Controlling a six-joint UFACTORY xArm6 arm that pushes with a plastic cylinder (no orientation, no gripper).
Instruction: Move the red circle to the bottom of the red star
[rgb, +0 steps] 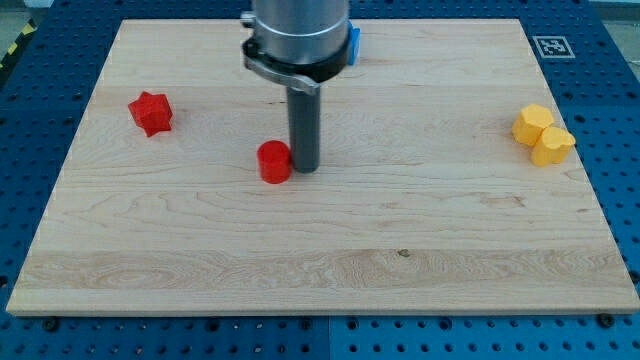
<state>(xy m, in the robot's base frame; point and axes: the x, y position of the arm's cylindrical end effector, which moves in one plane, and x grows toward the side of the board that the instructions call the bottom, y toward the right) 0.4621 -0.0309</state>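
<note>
Wooden board (320, 270): you are looking at a bare stretch of wood along the view's bottom, with nothing standing on it
Red circle (274, 162): it is sitting a little left of the board's middle, and it is not yet below the star
My tip (304, 166): it is resting just beside the circle on its right side; the two are looking as if they are touching, but you cannot tell this for sure
Jaws: the arm is carrying no jaws at all, only the straight dark rod, so nothing is opening, closing or gripping
Red star (151, 112): it is lying well apart from the circle, toward the view's left and a bit higher
Yellow block (543, 134): it is standing far at the view's right, out of the way; the shape is looking like two joined lobes
Blue block (354, 44): only an edge is showing behind the arm at the view's top
Progress: in my judgement the push is only beginning; the circle is needing to travel left until it is sitting under the star
</note>
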